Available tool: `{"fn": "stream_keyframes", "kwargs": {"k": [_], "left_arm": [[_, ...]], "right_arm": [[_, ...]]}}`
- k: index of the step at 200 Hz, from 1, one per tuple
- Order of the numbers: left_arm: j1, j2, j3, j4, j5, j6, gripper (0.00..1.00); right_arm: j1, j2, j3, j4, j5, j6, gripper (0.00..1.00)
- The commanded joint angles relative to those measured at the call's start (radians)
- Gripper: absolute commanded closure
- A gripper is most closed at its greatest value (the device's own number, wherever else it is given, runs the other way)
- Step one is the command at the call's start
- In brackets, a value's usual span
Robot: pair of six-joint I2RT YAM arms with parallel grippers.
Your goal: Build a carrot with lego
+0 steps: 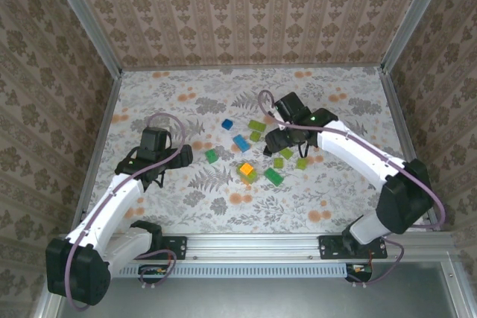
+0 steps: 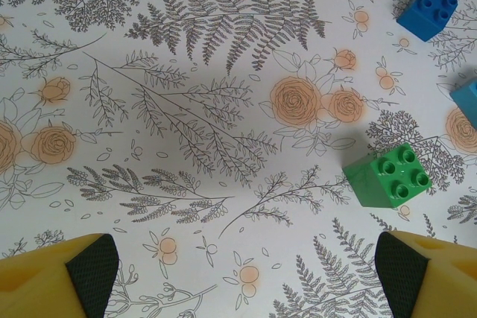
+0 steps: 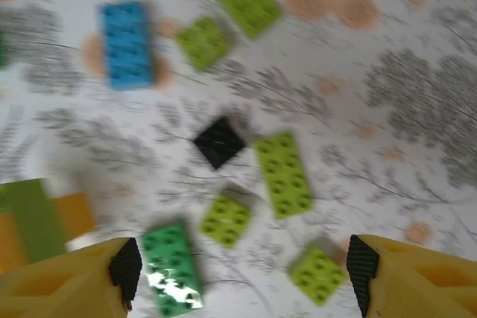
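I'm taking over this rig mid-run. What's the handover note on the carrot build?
Left gripper: open, empty, hovering over the table near the green brick.
Right gripper: open, empty, above the black brick and loose light green bricks.
Done: one orange-on-green stack, apparently joined.
To do: the blue bricks and the rest lie scattered mid-table, unassembled.

Top camera looks down from high behind — wrist cameras face the same table (image 1: 335, 206), close up.

You have the lego bricks (image 1: 241, 142) scattered loose mid-table, studs up: blue, green, one black brick (image 3: 219, 141), and an orange brick (image 1: 247, 169) against light green.
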Motion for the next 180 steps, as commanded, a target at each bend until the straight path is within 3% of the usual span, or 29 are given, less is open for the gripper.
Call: {"fn": "stream_keyframes", "kwargs": {"k": [1, 60, 180], "left_arm": [[0.007, -0.013, 0.021, 0.002, 0.015, -0.01, 0.08], [0.004, -0.016, 0.017, 0.002, 0.012, -0.009, 0.08], [0.005, -0.014, 0.016, 0.009, 0.015, -0.006, 0.08]], "right_arm": [[-0.036, 0.081, -0.033, -0.028, 0.002, -0.054, 0.25], [-0.098, 0.219, -0.033, 0.047, -0.081, -0.084, 0.26], [-0.113, 0.378, 0.04, 0.049, -0.115, -0.103, 0.28]]}}
